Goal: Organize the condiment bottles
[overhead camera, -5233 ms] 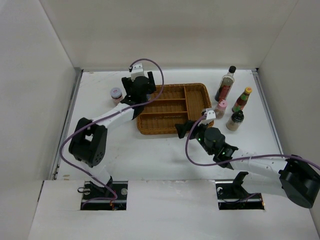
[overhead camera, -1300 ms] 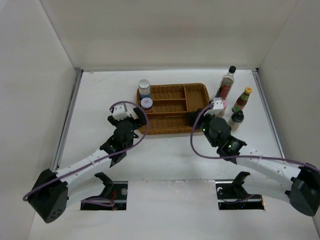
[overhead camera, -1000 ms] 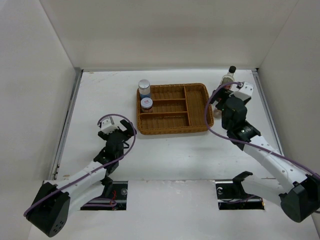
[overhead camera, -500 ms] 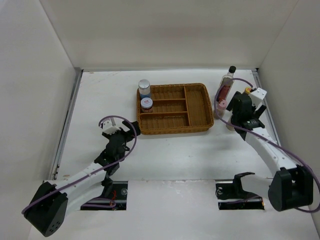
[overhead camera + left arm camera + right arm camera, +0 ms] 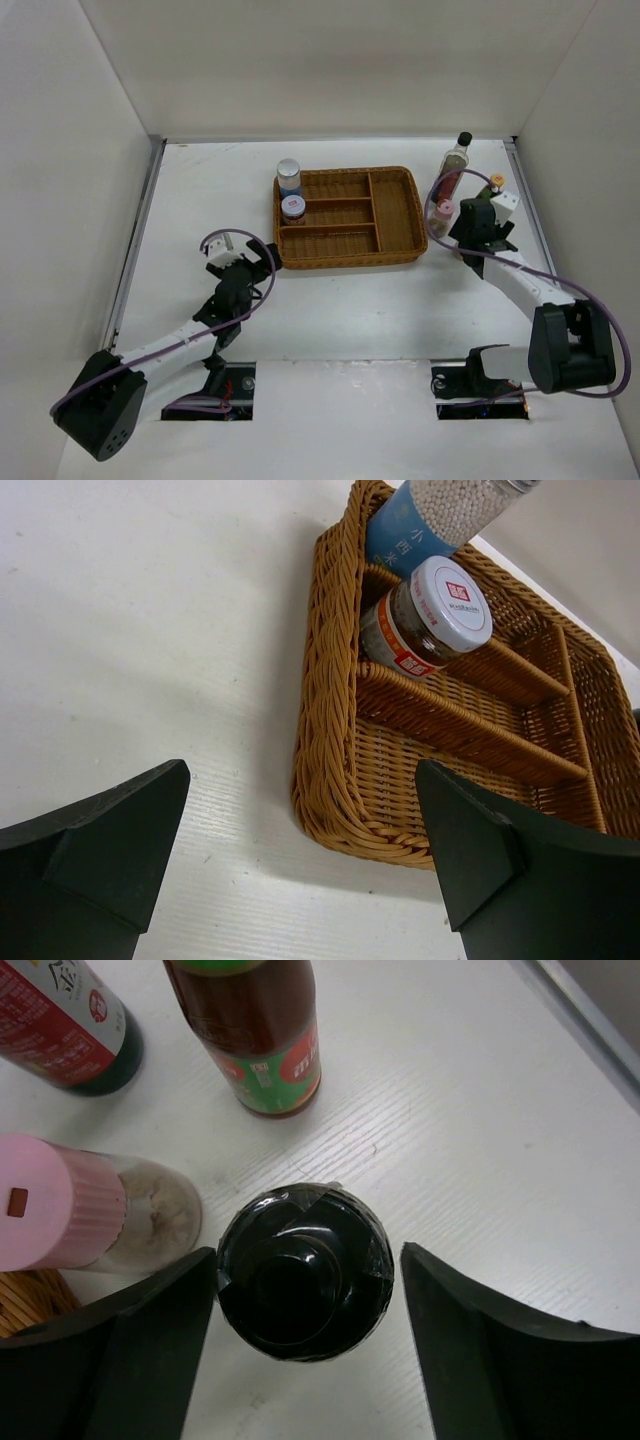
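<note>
On the left of the white surface [image 5: 350, 310], the left gripper [image 5: 250, 265] hangs low, just near and left of a brown wicker tray [image 5: 345, 262]. Its fingers [image 5: 100, 850] are spread wide with nothing between them. The left wrist view looks past them onto the tray's near left corner [image 5: 330, 680].

Two of the condiment bottles stand inside the tray, at its left end. A silver-lidded jar with a blue label [image 5: 289, 175] stands in the far compartment, and the wrist view shows pale grains through its clear top [image 5: 430, 510]. Just nearer, in the middle compartment, stands a small white-lidded jar with a red mark on the lid [image 5: 294, 207], dark contents showing through the glass [image 5: 430, 615].

The other four stand in a cluster on the surface to the right of the tray. Farthest back is a tall clear bottle with a black cap [image 5: 456, 155], its lower half red-labelled [image 5: 70, 1030]. To its right stands a red bottle with a yellow cap [image 5: 492, 183], carrying a green and red label [image 5: 260, 1030]. A pink-capped shaker [image 5: 441, 215] stands close beside the tray's right rim [image 5: 60, 1215].

The right gripper [image 5: 478, 222] is directly over the dark-capped shaker [image 5: 305, 1270], which stands upright near the pink one. The fingers [image 5: 150, 1350] are apart and straddle its cap. The left one is at the cap's edge, and a sliver of surface shows between the cap and the right one.
</note>
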Available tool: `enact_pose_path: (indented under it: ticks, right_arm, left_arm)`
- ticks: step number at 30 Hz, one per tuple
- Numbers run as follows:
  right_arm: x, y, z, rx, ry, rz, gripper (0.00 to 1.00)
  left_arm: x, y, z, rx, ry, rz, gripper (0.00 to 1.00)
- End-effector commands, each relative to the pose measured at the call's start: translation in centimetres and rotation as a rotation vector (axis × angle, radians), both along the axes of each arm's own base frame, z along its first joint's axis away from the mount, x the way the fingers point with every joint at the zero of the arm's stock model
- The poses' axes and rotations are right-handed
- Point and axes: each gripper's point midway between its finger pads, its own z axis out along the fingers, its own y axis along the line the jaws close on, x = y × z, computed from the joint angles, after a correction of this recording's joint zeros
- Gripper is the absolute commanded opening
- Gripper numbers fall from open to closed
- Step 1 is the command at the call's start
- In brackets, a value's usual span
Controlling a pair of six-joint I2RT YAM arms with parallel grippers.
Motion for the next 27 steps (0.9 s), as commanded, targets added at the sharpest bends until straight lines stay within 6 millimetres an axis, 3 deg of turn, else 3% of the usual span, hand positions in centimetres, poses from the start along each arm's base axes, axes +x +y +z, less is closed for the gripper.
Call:
enact_pose_path:
  ticks: [1,4,7,9,11,15,18,20,23,27]
  right_arm:
    - [1.0,0.0,1.4,0.024,-0.094,-0.013,0.71]
    - [0.2,-0.1,3.5,0.009,-0.154,-0.026,0.61]
    - [-1.2,2.1,8.0,-0.004,-0.258,0.027,0.58]
    - [-1.9,4.9,11.2,0.023,-0.330,0.108,0.55]
    - [-2.0,9.6,13.7,0.082,-0.389,0.251,0.55]
    - [-1.5,22.1,17.1,0.195,-0.464,0.554,0.56]
    - [-0.9,31.2,18.2,0.243,-0.482,0.756,0.56]
    - [-1.0,35.8,18.2,0.266,-0.477,0.846,0.56]
    - [-1.1,41.3,17.3,0.275,-0.457,0.944,0.56]
    - [-0.8,45.0,15.3,0.237,-0.419,0.995,0.56]
  left_arm:
    - [0.3,0.0,1.0,-0.045,-0.044,0.001,1.00]
    - [0.3,0.3,1.3,-0.053,-0.055,0.006,1.00]
    - [0.2,0.7,1.7,-0.064,-0.073,0.021,1.00]
    - [0.2,1.1,1.9,-0.069,-0.080,0.032,1.00]
    - [0.1,1.7,2.2,-0.087,-0.095,0.050,1.00]
    - [0.2,2.7,1.7,-0.108,-0.088,0.095,1.00]
    - [0.2,3.3,0.9,-0.125,-0.057,0.110,1.00]
    - [0.2,3.8,0.6,-0.139,-0.046,0.130,1.00]
    - [0.3,4.0,0.1,-0.150,-0.029,0.133,1.00]
    - [0.4,3.9,0.1,-0.159,-0.026,0.121,1.00]
